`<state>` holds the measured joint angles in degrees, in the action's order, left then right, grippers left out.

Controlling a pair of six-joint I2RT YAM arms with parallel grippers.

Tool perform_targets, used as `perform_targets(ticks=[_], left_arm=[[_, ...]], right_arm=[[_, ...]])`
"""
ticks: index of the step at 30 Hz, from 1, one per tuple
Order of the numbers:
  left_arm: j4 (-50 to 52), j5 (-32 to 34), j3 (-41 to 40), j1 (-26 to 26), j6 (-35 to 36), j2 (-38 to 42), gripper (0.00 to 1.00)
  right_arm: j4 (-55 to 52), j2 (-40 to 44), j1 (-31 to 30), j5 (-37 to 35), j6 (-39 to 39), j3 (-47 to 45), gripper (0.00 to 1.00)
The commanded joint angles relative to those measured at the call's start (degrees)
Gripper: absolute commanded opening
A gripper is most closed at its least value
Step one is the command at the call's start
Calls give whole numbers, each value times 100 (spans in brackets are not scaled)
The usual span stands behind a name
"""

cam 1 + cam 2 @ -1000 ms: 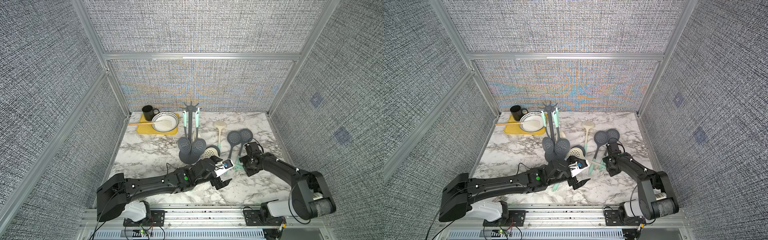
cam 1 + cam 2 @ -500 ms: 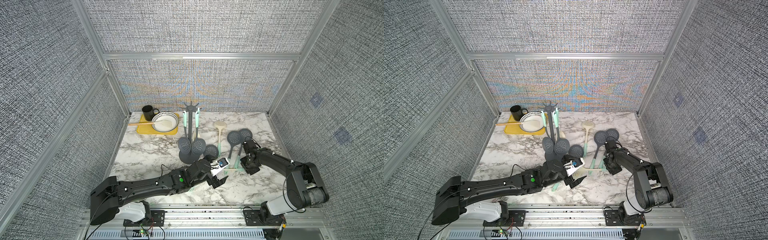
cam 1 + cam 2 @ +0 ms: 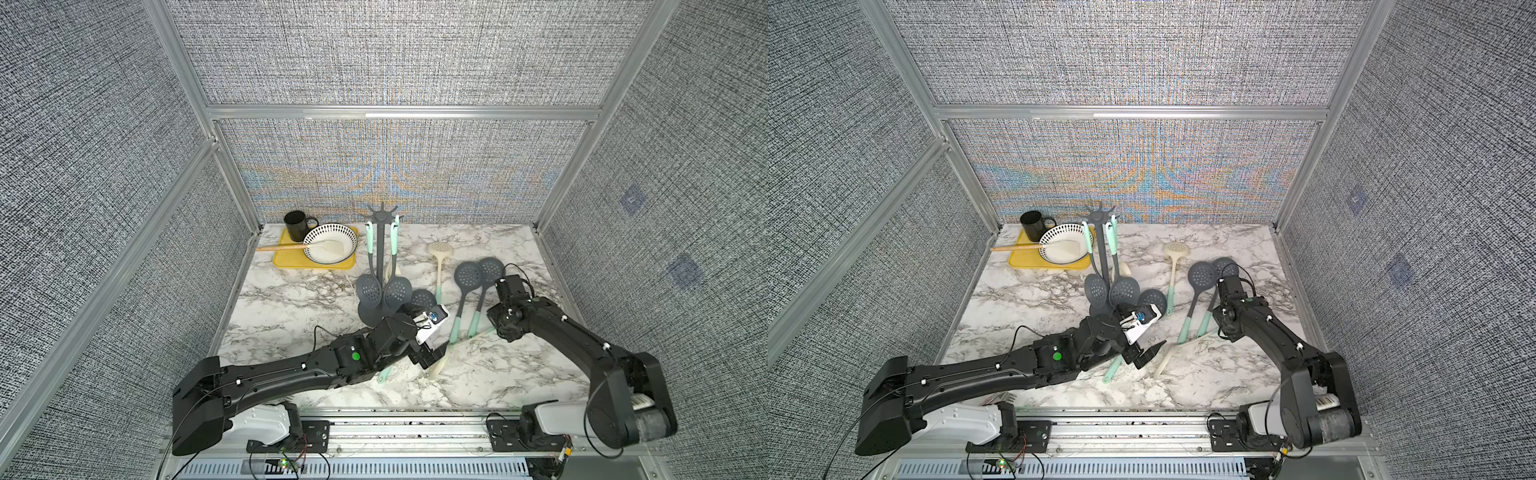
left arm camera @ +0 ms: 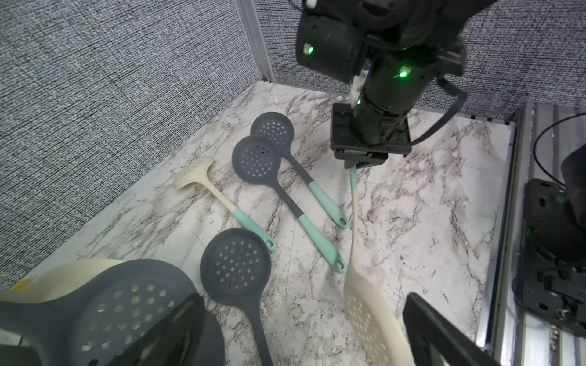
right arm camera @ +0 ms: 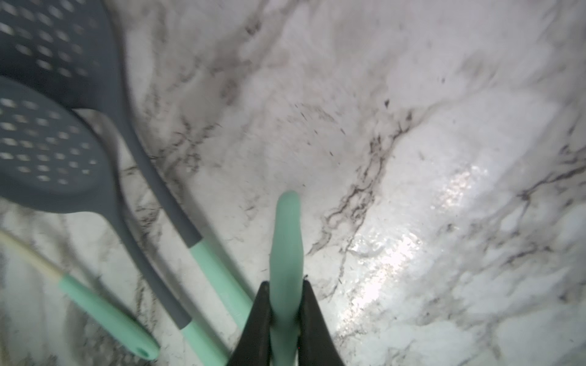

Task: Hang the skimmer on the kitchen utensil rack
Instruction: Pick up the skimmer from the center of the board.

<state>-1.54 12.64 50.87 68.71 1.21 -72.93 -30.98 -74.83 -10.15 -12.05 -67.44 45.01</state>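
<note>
Right claw [image 5: 284, 286] is just closing, now pinching the cream skimmer [image 4: 364, 304] by its mint handle [image 5: 285, 240]. The skimmer is tilted on edge, its handle held off the counter [image 3: 291, 316], near the kitchen utensil rack [image 3: 380, 257]. Left claw [image 4: 298, 342] is hovering spread by its head, so the grasp looks done and a handover comes next.

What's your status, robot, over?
Right tool shut on cream skimmer, mint handle end. Left tool open over its head. Rack apart, two grey skimmers hung.
</note>
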Motion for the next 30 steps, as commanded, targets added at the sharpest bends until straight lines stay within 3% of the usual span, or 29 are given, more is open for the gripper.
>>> perform_targets(ticks=[1,6,10,14,19,24,30], left_arm=[[240,-175,180,-139,-379,87,96],[321,-510,555,-356,-1000,87,93],[585,-828,1120,-393,-1088,-35,92],[800,-1131,1620,-393,-926,-337,90],[617,-1888,1908,-393,-617,-769,90],[627,-1528,2246,-395,-587,-1159,90],[596,-2038,2582,-398,-743,-1501,83]], right_arm=[[128,609,-20,-583,916,43,0],[1342,2329,-112,-175,2760,-296,0],[2953,3838,-110,1230,3869,-727,0],[2701,3704,-110,2097,4261,38,0],[2797,3484,-110,2850,4041,767,0],[2808,3483,-110,3116,3895,909,0],[2799,3501,-121,3113,3804,742,0]])
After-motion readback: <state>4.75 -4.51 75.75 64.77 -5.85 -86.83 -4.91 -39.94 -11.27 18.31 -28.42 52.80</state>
